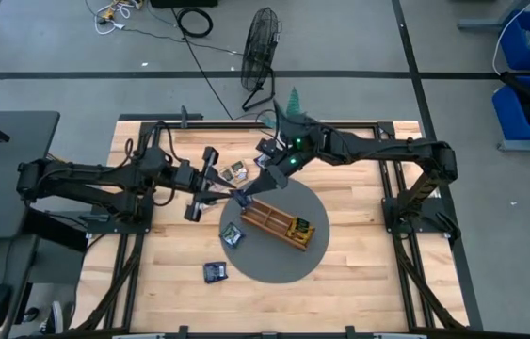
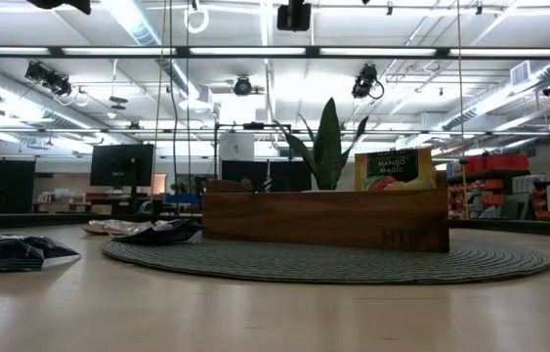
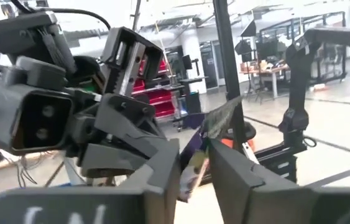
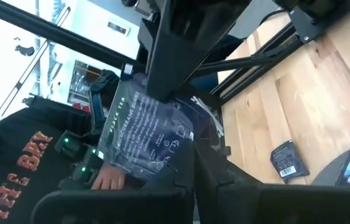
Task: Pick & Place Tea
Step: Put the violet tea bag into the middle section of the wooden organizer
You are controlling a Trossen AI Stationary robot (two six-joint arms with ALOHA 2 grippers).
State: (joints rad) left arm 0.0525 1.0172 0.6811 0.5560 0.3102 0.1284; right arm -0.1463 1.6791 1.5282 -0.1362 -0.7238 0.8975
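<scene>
A dark navy tea sachet (image 4: 147,127) with pale print hangs in the air over the far left rim of the round grey mat (image 1: 263,268). My right gripper (image 4: 190,180) is shut on it, reaching in from the table's right. My left gripper (image 3: 194,180) comes from the table's left and meets it nose to nose (image 1: 236,196). It is open, with the sachet edge-on (image 3: 193,168) in the narrow gap between its fingers. The wooden tray (image 1: 266,218) lies on the mat with a yellow sachet (image 2: 392,168) standing in it. My right gripper pinches the sachet's near edge (image 4: 173,157) between its two fingers. It comes roughly level from the table's right. The sachet sticks out beyond the fingertips toward my left gripper and is lifted clear of the table and mat.
Loose sachets lie on the mat's left rim (image 1: 233,234), on the wood near the front (image 1: 215,272) and near the far edge (image 1: 237,170). A plant (image 1: 293,102) stands at the far edge, a fan (image 1: 260,47) beyond it. A person in a black top (image 4: 13,168) shows beyond the table.
</scene>
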